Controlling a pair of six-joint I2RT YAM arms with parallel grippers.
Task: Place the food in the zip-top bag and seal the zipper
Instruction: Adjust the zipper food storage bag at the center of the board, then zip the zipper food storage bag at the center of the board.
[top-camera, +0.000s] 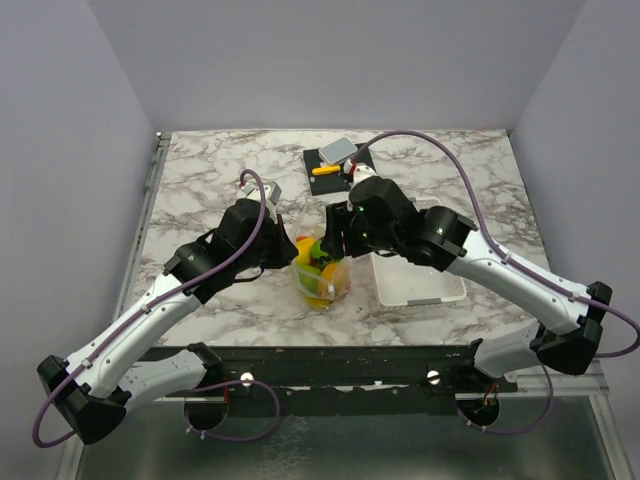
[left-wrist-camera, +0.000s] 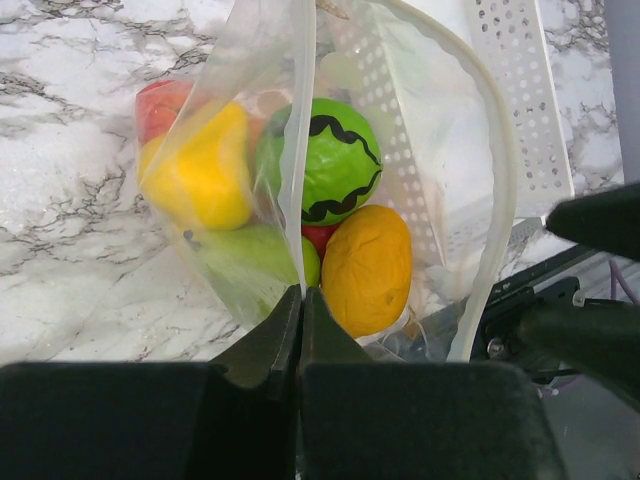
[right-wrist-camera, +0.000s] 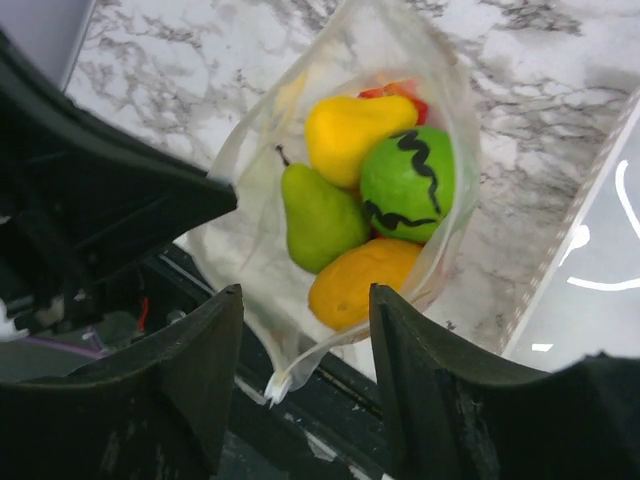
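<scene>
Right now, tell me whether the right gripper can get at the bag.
Probably yes: the right gripper is open and a corner of the zip-top bag hangs near its fingers, unobstructed.

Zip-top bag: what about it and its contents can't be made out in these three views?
Food count: pieces overlap in every view; the red fruit is mostly hidden behind the yellow fruit.
Zipper: in the left wrist view its lower end disappears behind the left gripper, so the closed length cannot be told.
Top view: the zip-top bag is small, and the left arm and right arm cover its mouth.
</scene>
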